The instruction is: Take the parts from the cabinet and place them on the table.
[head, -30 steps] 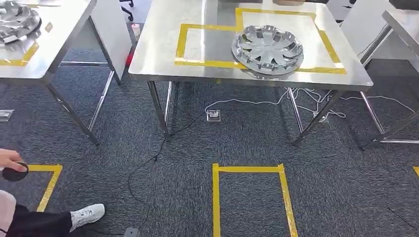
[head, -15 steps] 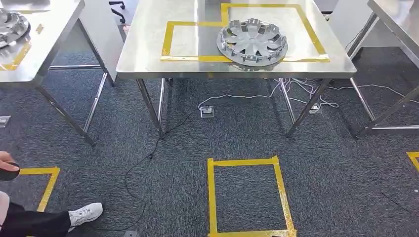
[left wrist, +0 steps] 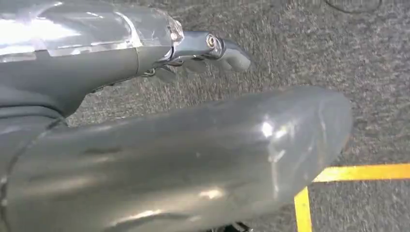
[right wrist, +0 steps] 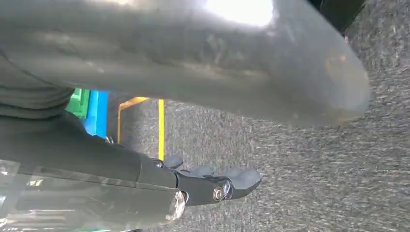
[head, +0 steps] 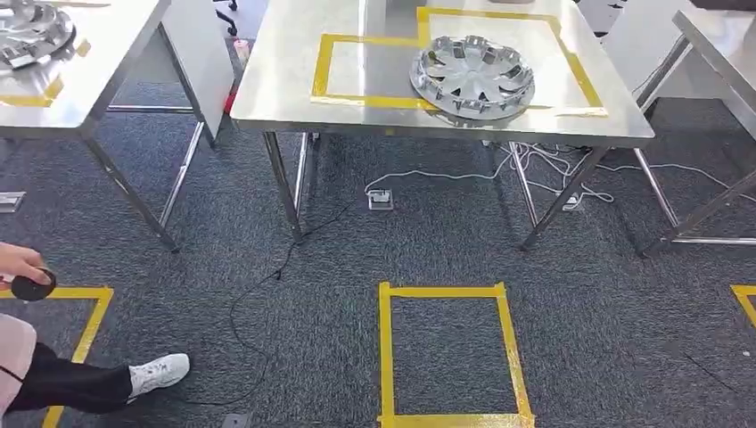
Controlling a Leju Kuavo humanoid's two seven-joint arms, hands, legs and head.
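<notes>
Your two hands hang over grey carpet: the left hand (left wrist: pixel 208 53) and the right hand (right wrist: pixel 212 183) each show dark fingers stretched out with nothing in them. On the floor at 6 o'clock in your head view lies a yellow tape rectangle (head: pixel 450 352). At 8 o'clock a person's white shoe (head: pixel 159 373) rests on the carpet, and at 9 o'clock the person's hand (head: pixel 20 266) holds a small black disc (head: pixel 34 287). Farther off, at 12 o'clock, a silver wheel cover (head: pixel 472 75) sits on the steel surface (head: pixel 276 89), overlapping the near edge of its yellow tape outline. At 10 o'clock, a second wheel cover (head: pixel 31 28) rests on another steel surface (head: pixel 98 71).
</notes>
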